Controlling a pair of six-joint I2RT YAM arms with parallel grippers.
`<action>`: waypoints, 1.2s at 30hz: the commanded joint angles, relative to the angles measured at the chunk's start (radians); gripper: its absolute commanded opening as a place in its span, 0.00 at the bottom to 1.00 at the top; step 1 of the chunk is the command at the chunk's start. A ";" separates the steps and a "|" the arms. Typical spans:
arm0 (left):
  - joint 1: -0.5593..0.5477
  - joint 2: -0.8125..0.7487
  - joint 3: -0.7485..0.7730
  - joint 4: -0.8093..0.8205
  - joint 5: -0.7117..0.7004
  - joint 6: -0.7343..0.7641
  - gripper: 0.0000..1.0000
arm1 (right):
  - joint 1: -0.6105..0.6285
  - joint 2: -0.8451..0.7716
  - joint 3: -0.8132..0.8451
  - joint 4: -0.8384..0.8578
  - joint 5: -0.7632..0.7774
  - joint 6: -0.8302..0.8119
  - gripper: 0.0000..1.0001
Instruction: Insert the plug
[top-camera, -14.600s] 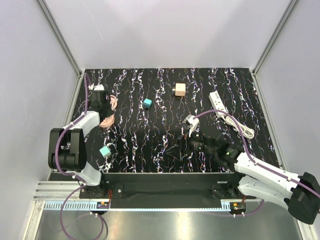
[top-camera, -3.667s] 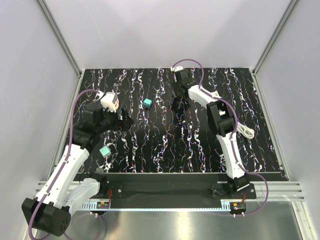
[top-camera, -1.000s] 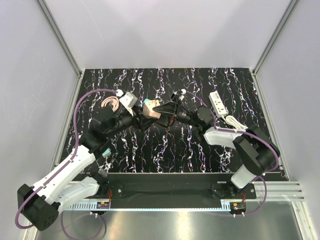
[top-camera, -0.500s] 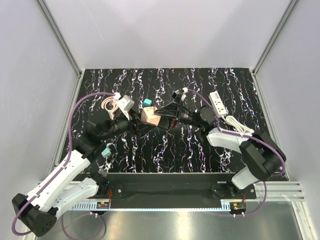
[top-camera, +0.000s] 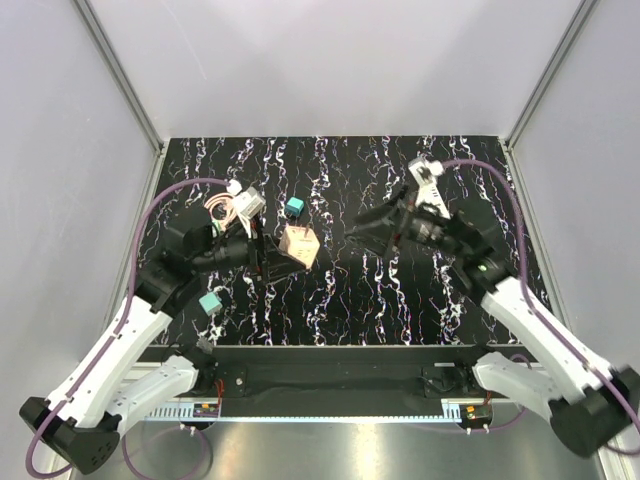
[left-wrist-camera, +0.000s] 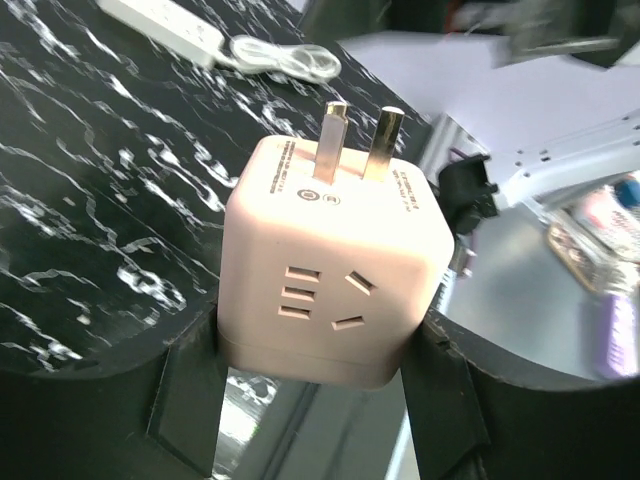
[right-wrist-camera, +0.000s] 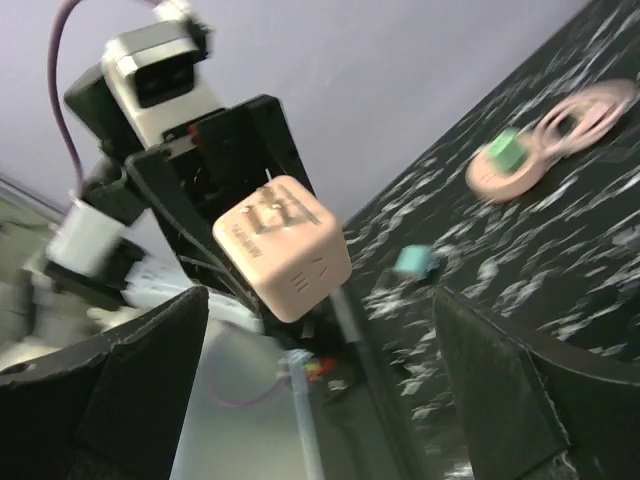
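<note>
The teal-blue plug (top-camera: 294, 207) lies on the black mat, just beyond my left gripper, and nothing holds it. My left gripper (top-camera: 285, 250) is shut on a tan-brown cube block (top-camera: 299, 246) and holds it above the mat. In the left wrist view the tan cube (left-wrist-camera: 335, 255) sits between my fingers (left-wrist-camera: 185, 400) with its two metal prongs pointing away. My right gripper (top-camera: 372, 228) is open and empty, a short way right of the tan cube. In the right wrist view its jaws stand wide apart and the tan cube (right-wrist-camera: 283, 247) hangs ahead of them.
A paler mint-green cube (top-camera: 210, 302) lies near the front left. A pink coiled cable (top-camera: 225, 207) lies at the far left. The white power strip (left-wrist-camera: 165, 15) and its coiled cord (left-wrist-camera: 285, 58) show in the left wrist view; my right arm hides them from above.
My right gripper was at the tan cube beside my left one. It has let go and drawn back to the right. My left gripper now holds the cube alone.
</note>
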 joint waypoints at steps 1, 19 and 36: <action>0.026 0.016 0.027 -0.001 0.202 -0.071 0.00 | 0.002 -0.148 0.051 -0.301 0.043 -0.623 1.00; 0.026 0.111 -0.080 -0.008 0.577 -0.051 0.00 | 0.147 -0.026 0.224 -0.562 -0.267 -1.620 1.00; 0.014 0.180 -0.080 -0.059 0.581 0.010 0.00 | 0.333 0.169 0.433 -1.002 -0.318 -1.844 1.00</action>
